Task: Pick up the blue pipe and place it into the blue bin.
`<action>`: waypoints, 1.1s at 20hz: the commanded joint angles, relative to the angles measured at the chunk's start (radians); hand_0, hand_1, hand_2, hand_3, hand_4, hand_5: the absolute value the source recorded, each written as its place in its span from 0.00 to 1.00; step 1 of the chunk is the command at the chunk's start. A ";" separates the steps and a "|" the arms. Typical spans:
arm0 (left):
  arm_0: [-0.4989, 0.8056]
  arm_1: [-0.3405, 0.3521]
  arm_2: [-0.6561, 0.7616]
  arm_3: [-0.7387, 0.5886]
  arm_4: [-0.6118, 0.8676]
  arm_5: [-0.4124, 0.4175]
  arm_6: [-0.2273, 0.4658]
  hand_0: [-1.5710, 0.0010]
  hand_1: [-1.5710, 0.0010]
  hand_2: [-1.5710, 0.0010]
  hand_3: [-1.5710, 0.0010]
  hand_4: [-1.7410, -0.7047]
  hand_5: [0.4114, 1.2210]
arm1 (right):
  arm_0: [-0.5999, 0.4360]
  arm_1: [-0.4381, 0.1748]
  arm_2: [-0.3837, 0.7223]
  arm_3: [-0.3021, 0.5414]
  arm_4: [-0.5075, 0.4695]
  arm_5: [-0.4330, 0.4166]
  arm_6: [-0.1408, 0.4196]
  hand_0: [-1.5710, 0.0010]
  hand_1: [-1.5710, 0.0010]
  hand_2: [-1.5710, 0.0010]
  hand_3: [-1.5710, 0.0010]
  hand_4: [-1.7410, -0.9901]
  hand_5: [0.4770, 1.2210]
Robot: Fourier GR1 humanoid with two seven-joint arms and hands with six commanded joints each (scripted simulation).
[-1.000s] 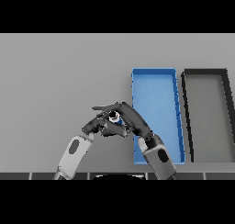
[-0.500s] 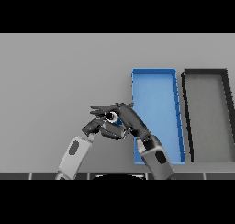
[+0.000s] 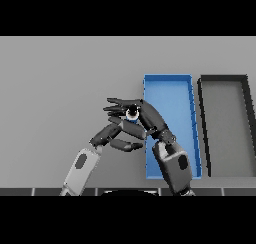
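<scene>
The blue pipe, showing only as a small round end with a pale ring and dark centre, is sitting in the right hand, whose dark fingers are curling round it just left of the blue bin. The left hand is lying just below with fingers relaxed and holding nothing. The bin is a long, smooth, shallow tray on the matte grey table, with a black bin of like shape standing to its right.
</scene>
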 commanded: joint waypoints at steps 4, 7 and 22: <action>0.011 -0.002 -0.011 -0.005 0.000 -0.006 0.012 1.00 1.00 1.00 1.00 0.81 0.03 | -0.259 -0.214 -0.121 0.023 -0.197 -0.138 -0.003 0.00 0.00 0.00 0.00 0.00 1.00; 0.006 0.000 -0.004 -0.003 -0.003 0.000 0.026 1.00 1.00 1.00 1.00 0.81 0.02 | -0.361 -0.397 -0.189 0.056 -0.211 -0.279 0.000 0.00 0.00 0.00 0.00 0.00 1.00; 0.022 0.023 -0.009 -0.008 -0.003 -0.004 -0.010 1.00 1.00 1.00 1.00 0.84 0.01 | 0.241 -0.771 -0.257 -0.089 -0.409 -0.554 0.001 0.00 0.00 0.00 0.00 0.00 1.00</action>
